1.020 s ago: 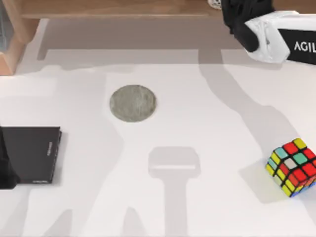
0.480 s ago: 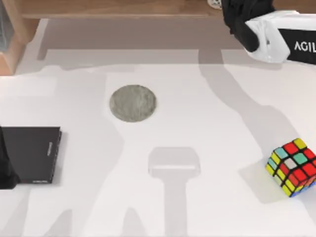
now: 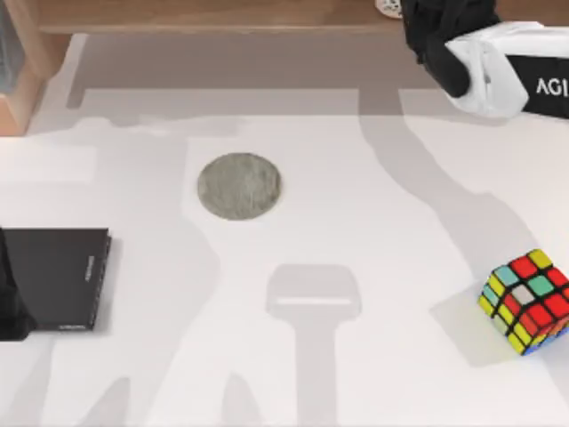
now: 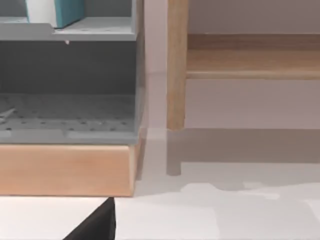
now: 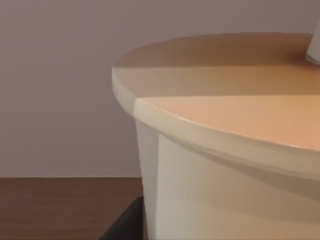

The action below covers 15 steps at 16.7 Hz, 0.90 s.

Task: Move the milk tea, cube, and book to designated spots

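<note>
On the table's left the matte black slab (image 3: 55, 277) lies flat; the speckled stone disc (image 3: 239, 186) waits mid-table. Far right, the right gripper (image 3: 442, 36) presses close on the milk tea (image 5: 235, 150) (grip unclear), whose smooth tapered cup could slip or tip. The glossy cube (image 3: 526, 301) sits near right.
</note>
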Each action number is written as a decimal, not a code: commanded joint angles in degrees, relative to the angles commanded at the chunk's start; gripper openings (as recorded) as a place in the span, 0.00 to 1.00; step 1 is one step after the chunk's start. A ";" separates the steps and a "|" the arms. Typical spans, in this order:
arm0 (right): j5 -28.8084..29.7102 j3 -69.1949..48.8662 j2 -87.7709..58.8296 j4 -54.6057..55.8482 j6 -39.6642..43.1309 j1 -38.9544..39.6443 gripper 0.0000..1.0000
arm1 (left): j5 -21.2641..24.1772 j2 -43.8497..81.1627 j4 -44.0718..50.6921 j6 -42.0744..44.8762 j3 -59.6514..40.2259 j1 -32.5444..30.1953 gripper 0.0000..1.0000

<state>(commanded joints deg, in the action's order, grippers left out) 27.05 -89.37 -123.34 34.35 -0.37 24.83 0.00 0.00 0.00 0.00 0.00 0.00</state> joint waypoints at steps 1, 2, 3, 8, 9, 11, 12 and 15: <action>0.50 1.96 1.54 0.50 0.08 0.42 0.00 | 0.00 0.00 0.00 0.00 0.00 0.00 1.00; 1.10 4.50 3.33 1.06 0.10 0.93 0.00 | 0.00 0.00 0.00 0.00 0.00 0.00 1.00; 1.71 7.61 5.25 1.67 0.06 1.53 0.00 | 0.00 0.00 0.00 0.00 0.00 0.00 1.00; 3.99 18.00 12.81 4.44 -0.36 4.24 0.00 | 0.00 0.00 0.00 0.00 0.00 0.00 1.00; 4.08 18.28 13.07 4.56 -0.38 4.34 0.00 | 0.00 0.00 0.00 0.00 0.00 0.00 1.00; 4.08 18.28 13.07 4.56 -0.38 4.34 0.00 | 0.00 0.00 0.00 0.00 0.00 0.00 1.00; 3.93 18.06 12.76 4.40 -0.47 4.03 0.00 | 0.00 0.00 0.00 0.00 0.00 0.00 1.00; 5.32 16.36 11.89 5.73 -0.52 5.98 0.00 | 0.00 0.00 0.00 0.00 0.00 0.00 1.00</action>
<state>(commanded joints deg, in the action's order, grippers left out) 32.37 -73.01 -111.45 40.08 -0.90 30.81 0.00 0.00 0.00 0.00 0.00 0.00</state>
